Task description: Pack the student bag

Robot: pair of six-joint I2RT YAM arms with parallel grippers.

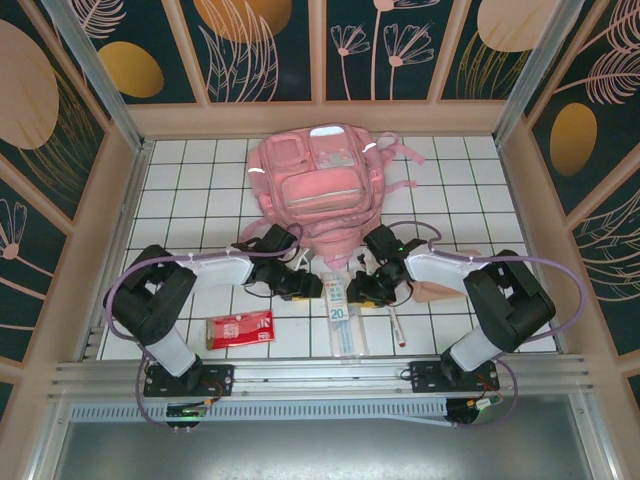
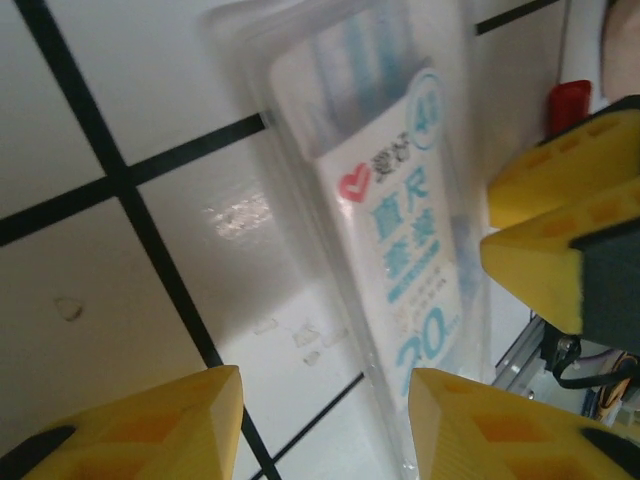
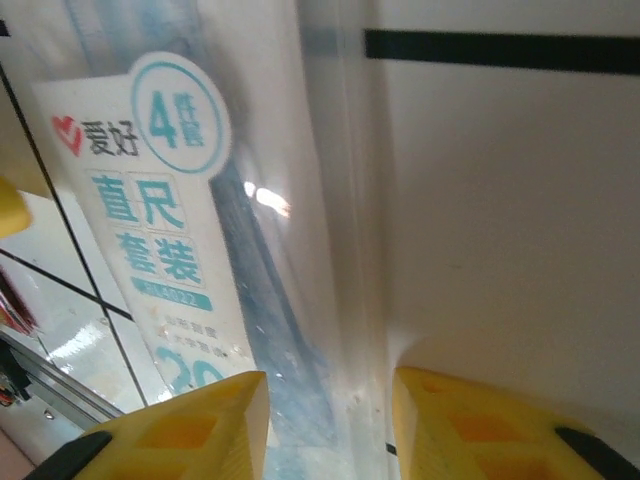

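Toward the far middle of the desk [image 1: 180, 180], the bag [image 1: 318, 180] is laid flat, front up, just beyond the ruler pack [image 1: 340, 315]; it is judged soft, floppy and light if empty, so it is best taken by a strap [image 1: 400, 150] or pinched at a zip edge. The left claw [image 2: 325, 385] is held half open over the pack, while the right claw [image 3: 330, 385] is set narrower, jaws astride the pack's clear edge, no grip being confirmed.
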